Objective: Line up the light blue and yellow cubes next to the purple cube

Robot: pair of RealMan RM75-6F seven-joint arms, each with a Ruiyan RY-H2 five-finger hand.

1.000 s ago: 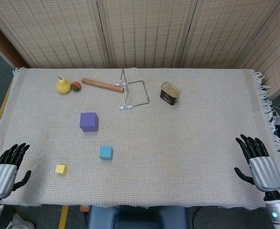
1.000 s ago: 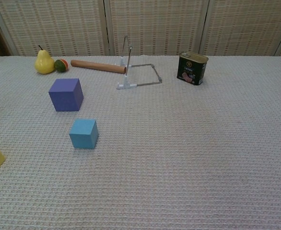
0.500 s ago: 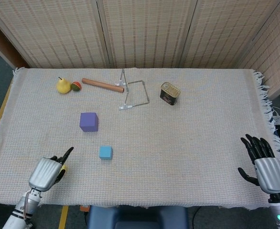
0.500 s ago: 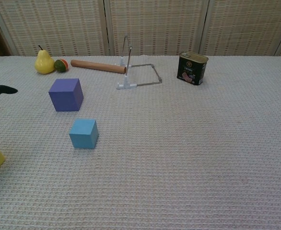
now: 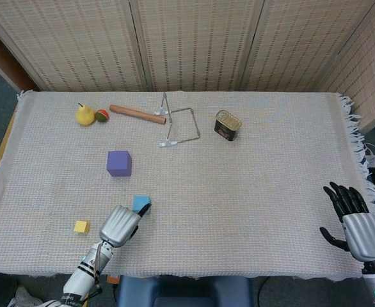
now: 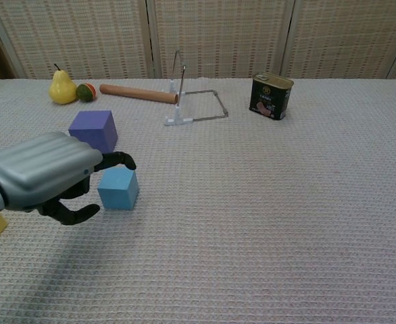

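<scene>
While my right hand (image 5: 357,222) had kept to the near right edge of the bench, fingers spread and holding nothing, my left hand (image 5: 120,224) had swung in from the near left corner, passed over the small yellow foam cube (image 5: 80,226), and arrived at the light blue foam cube (image 5: 141,203). In the head view its dark fingertips (image 5: 145,208) lay right at that cube's near side. In the chest view the fingers were curled with a gap between them, one above the cube's left top edge and the thumb lower down beside it; I could not tell whether they touched it, and nothing was pinched.

I judged that the light blue cube was to be taken first, and that the grasp had not closed. That cube stood just in front of the larger purple foam cube (image 5: 119,163), slightly right of it and apart from it. The yellow cube lay further forward and left of the purple cube, well apart, untouched. Neither was in line yet.

The bench was covered by a pale woven waffle cloth (image 5: 251,192) with a fringe on the right edge. Behind the purple cube, towards the far edge, lay a yellow pear (image 5: 84,115), a small red-and-green fruit (image 5: 102,116) touching it, a wooden rolling pin (image 5: 137,114), a bent wire frame (image 5: 179,128) and, further right, a dark tin with a gold lid (image 5: 227,125). Woven reed screens (image 5: 194,45) closed off the room behind the bench.
</scene>
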